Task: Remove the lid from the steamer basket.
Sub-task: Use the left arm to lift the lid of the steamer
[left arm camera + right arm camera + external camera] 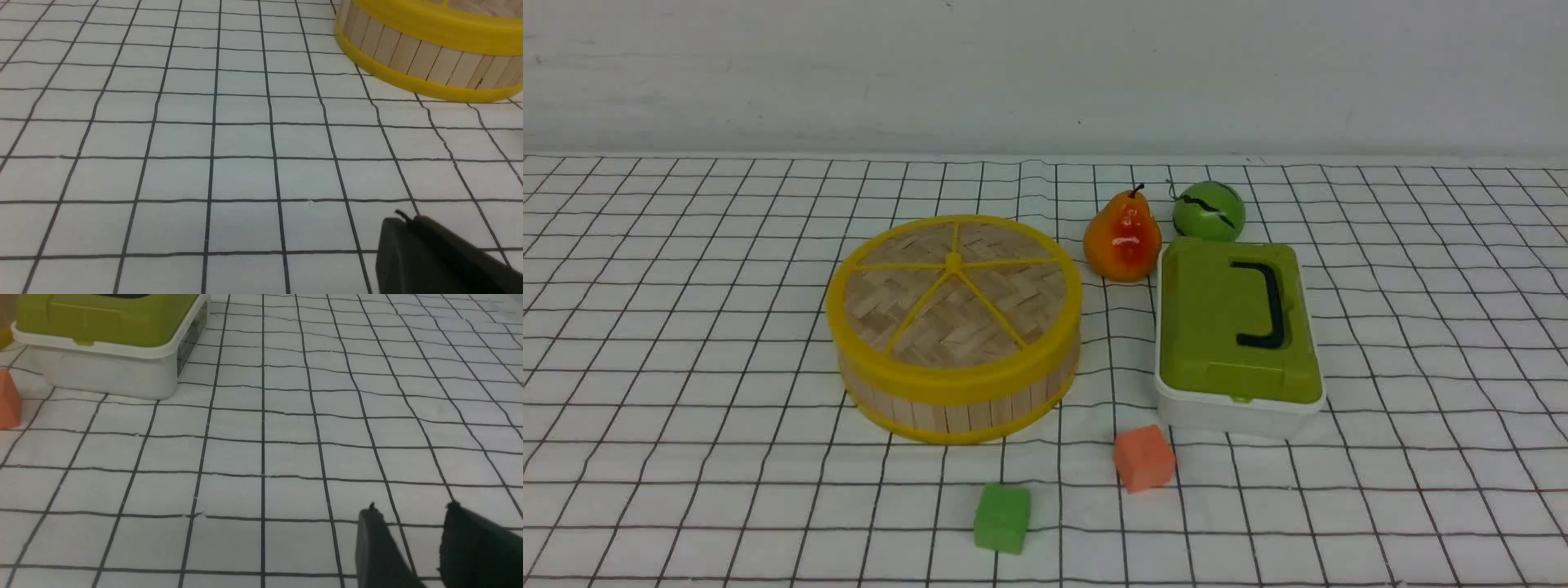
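Note:
The steamer basket [956, 400] stands left of centre on the checked cloth, with bamboo-slat walls and yellow rims. The lid [954, 290], woven bamboo with yellow spokes and hub, sits on top of it. Neither arm shows in the front view. In the left wrist view my left gripper [402, 222] is shut and empty, low over the cloth, well short of the basket wall [425, 53]. In the right wrist view my right gripper [410, 512] is open and empty over bare cloth, clear of the white box.
A white box with a green lid and black handle [1237, 327] stands right of the basket; it also shows in the right wrist view [110, 343]. A pear [1123, 237] and a green ball [1209, 211] lie behind. An orange cube [1143, 457] and a green cube [1002, 517] lie in front.

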Controlling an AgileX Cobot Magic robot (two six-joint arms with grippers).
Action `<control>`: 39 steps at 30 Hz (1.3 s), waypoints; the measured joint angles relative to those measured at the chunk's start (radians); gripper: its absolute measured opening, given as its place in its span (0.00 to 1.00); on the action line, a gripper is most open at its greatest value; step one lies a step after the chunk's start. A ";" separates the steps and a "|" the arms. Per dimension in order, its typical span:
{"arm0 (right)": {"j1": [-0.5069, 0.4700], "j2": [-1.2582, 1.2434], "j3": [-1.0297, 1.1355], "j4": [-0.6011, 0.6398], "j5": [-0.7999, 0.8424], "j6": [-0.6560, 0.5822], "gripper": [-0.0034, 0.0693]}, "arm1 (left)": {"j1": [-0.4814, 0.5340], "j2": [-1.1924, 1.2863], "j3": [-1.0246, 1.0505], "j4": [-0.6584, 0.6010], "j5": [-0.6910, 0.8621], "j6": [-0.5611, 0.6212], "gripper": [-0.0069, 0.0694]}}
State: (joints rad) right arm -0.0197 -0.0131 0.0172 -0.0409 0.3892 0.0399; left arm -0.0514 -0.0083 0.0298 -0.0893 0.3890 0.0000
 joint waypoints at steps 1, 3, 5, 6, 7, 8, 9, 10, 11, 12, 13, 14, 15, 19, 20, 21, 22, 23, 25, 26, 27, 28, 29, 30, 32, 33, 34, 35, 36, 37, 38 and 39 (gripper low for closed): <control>0.000 0.000 0.000 0.000 0.000 0.000 0.38 | 0.000 0.000 0.000 0.000 0.000 0.000 0.11; 0.000 0.000 0.000 0.000 0.000 0.000 0.38 | 0.000 0.000 0.000 0.000 0.000 0.000 0.11; 0.000 0.000 0.000 0.000 0.000 0.000 0.38 | 0.000 0.000 0.000 0.000 0.000 0.000 0.11; 0.000 0.000 0.000 0.000 0.000 0.000 0.38 | 0.000 0.000 0.000 0.000 0.000 0.000 0.12; 0.000 0.000 0.000 0.000 0.000 0.000 0.38 | 0.000 0.000 0.000 0.000 0.000 0.000 0.12; 0.000 0.000 0.000 0.000 0.000 0.000 0.38 | 0.000 0.000 0.000 0.000 0.000 0.000 0.12; 0.000 0.000 0.000 0.000 0.000 0.000 0.38 | 0.000 0.000 0.000 0.000 0.000 0.000 0.12; 0.000 0.000 0.000 0.000 0.000 0.000 0.38 | 0.000 0.000 0.000 0.000 0.000 0.000 0.12; 0.000 0.000 0.000 0.000 0.000 0.000 0.38 | 0.000 0.000 0.000 0.000 0.000 0.000 0.12; 0.000 0.000 0.000 0.000 0.000 0.000 0.38 | 0.000 0.000 0.000 0.000 0.000 0.000 0.12; 0.000 0.000 0.000 0.000 0.000 0.000 0.38 | 0.000 0.000 0.000 0.000 0.000 0.000 0.12; 0.000 0.000 0.000 0.000 0.000 0.000 0.38 | 0.000 0.000 0.000 0.000 0.000 0.000 0.12; 0.000 0.000 0.000 0.000 0.000 0.000 0.38 | 0.000 0.000 0.000 0.000 0.000 0.000 0.12; 0.000 0.000 0.000 0.000 0.000 0.000 0.38 | 0.000 0.000 0.000 0.000 0.000 0.000 0.12; 0.000 0.000 0.000 0.000 0.000 0.000 0.38 | 0.000 0.000 0.000 0.000 0.000 0.000 0.12; 0.000 0.000 0.000 0.000 0.000 0.000 0.38 | 0.000 0.000 0.000 0.000 0.000 0.000 0.12; 0.000 0.000 0.000 0.000 0.000 0.000 0.38 | 0.000 0.000 0.000 0.000 0.000 0.000 0.12; 0.000 0.000 0.000 0.000 0.000 0.000 0.38 | 0.000 0.000 0.000 0.000 0.000 0.000 0.12; 0.000 0.000 0.000 0.000 0.000 0.000 0.38 | 0.000 0.000 0.000 0.000 -0.002 0.000 0.12; 0.000 0.000 0.000 0.000 0.000 0.000 0.38 | 0.000 0.000 0.000 0.000 -0.006 0.000 0.13; 0.000 0.000 0.000 0.000 0.000 0.000 0.38 | 0.000 0.000 0.000 0.000 -0.009 0.000 0.13; 0.000 0.000 0.000 0.000 0.000 0.000 0.38 | 0.000 0.000 0.000 0.000 -0.010 0.000 0.13; 0.000 0.000 0.000 0.000 0.000 0.000 0.38 | 0.000 0.000 0.000 0.000 -0.011 0.000 0.13; 0.000 0.000 0.000 0.000 0.000 0.000 0.38 | 0.000 0.000 0.000 0.000 -0.012 0.000 0.13; 0.000 0.000 0.000 0.000 0.000 0.000 0.38 | 0.000 0.000 0.000 0.000 -0.012 0.000 0.14; 0.000 0.000 0.000 0.000 0.000 0.000 0.38 | 0.000 0.000 0.000 0.000 -0.012 0.000 0.14; 0.000 0.000 0.000 0.000 0.000 0.000 0.38 | 0.000 0.000 0.000 0.000 -0.012 0.000 0.14; 0.000 0.000 0.000 0.000 0.000 0.000 0.38 | 0.000 0.000 0.000 0.000 -0.012 0.000 0.14; 0.000 0.000 0.000 0.000 0.000 0.000 0.38 | 0.000 0.000 0.000 0.000 -0.012 0.000 0.14; 0.000 0.000 0.000 0.000 0.000 0.000 0.38 | 0.000 0.000 0.000 0.000 -0.012 0.000 0.14; 0.000 0.000 0.000 0.000 0.000 0.000 0.38 | 0.000 0.000 0.000 0.000 -0.012 0.000 0.14; 0.000 0.000 0.000 0.000 0.000 0.000 0.38 | 0.000 0.000 0.000 0.000 -0.012 0.000 0.14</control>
State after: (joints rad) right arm -0.0197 -0.0131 0.0172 -0.0409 0.3892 0.0399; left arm -0.0514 -0.0083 0.0298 -0.0893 0.3770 0.0000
